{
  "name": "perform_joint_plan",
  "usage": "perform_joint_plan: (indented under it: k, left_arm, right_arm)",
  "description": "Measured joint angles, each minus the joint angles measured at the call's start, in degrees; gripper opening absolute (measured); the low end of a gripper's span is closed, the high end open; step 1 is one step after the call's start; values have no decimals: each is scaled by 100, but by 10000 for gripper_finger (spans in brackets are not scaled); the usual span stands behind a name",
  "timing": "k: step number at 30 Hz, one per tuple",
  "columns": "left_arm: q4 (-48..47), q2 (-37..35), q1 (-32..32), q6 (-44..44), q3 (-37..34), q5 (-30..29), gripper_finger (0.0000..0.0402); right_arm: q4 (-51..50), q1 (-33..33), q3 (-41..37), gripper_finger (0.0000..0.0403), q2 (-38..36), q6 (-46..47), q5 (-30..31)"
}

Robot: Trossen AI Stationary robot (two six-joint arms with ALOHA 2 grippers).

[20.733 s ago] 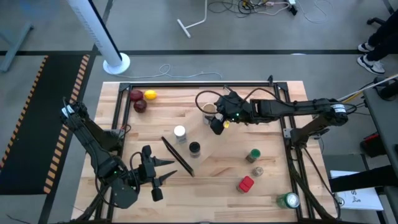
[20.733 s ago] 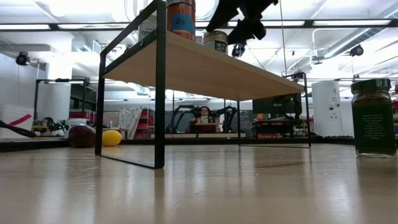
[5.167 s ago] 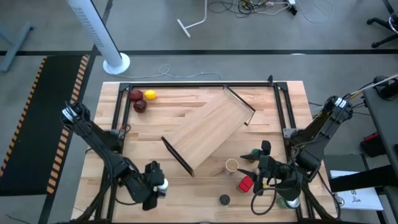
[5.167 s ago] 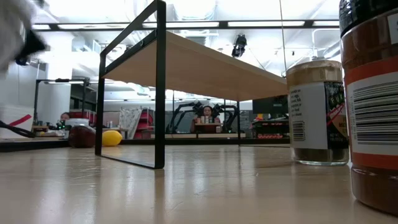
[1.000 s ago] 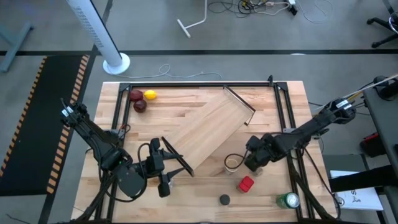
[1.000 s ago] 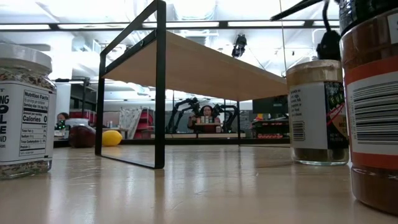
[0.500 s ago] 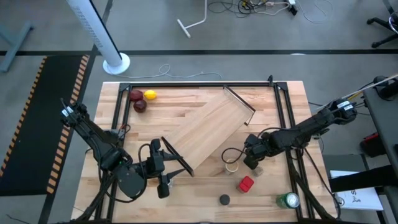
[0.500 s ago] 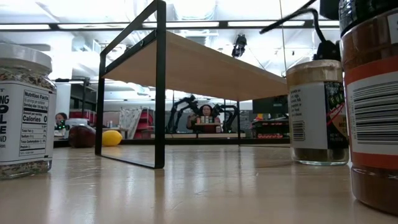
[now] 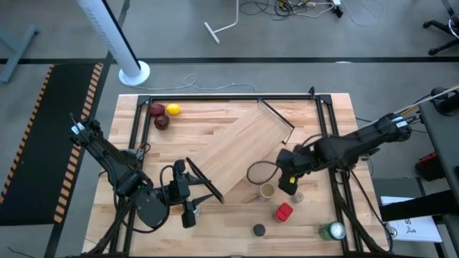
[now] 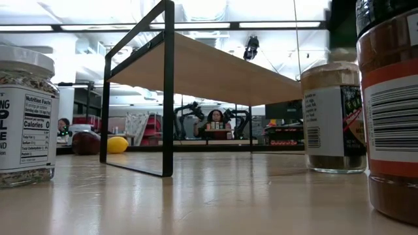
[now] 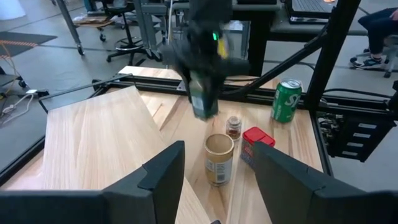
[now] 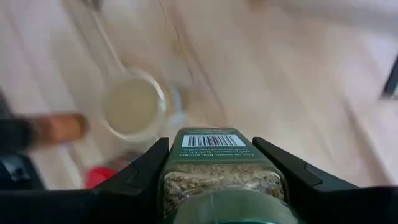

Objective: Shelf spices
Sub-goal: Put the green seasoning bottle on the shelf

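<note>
The shelf (image 9: 240, 150), a light-wood plank on black bars, stands slantwise mid-table. My right gripper (image 9: 287, 180) hangs above the table off the shelf's near right corner, shut on the green-lidded dark jar (image 12: 221, 171). Below it stand the tan cylinder (image 9: 267, 190), the tiny grey-capped jar (image 11: 233, 127), the red box (image 9: 285, 212) and the black-capped jar (image 9: 258, 230). My left gripper (image 9: 188, 198) waits open at the shelf's near left end, nothing between its fingers. The white-capped jar (image 10: 23, 117) stands on the table. My right gripper pinches the jar's glass body (image 12: 177, 177) between its two fingers (image 12: 146, 171), one on each side, with the green lid (image 12: 230, 208) toward the wrist. The fingers slant steeply down from above. The jar hangs base down, lifted clear of the table (image 11: 202, 102).
A green-and-white can (image 9: 332, 231) stands at the near right corner. Red and yellow fruit (image 9: 163, 113) lie at the far left. Black frame rails (image 9: 326, 136) run along the table's edges. The plank's top (image 11: 93, 137) is bare.
My right gripper has risen from the table beside the tan cylinder with the green-lidded jar, which now hangs clear, and has drifted slightly toward the shelf, rolling a little.
</note>
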Motion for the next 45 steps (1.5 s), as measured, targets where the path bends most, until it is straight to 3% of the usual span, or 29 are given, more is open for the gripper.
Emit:
perform_joint_plan:
  k: [7,16,26,33,45]
  left_arm:
    - [-3,0,4,-2,0,0,172]
    - [-60,0,9,-37,0,-2,175]
    - [-151,2,9,-211,-139,-7,174]
    - [-260,2,2,-396,-162,-6,171]
    - [-509,2,-4,-753,-162,-4,171]
  right_arm:
    - [-1035,-1012,1746,179,440,-954,265]
    - [-1280,-2743,3281,179,1602,-2314,-385]
    - [-1802,-3658,4780,179,3143,-2945,-551]
    - [-1957,-4044,5223,179,3722,-2989,-506]
    - [-1941,-4308,5192,189,3769,-2926,-513]
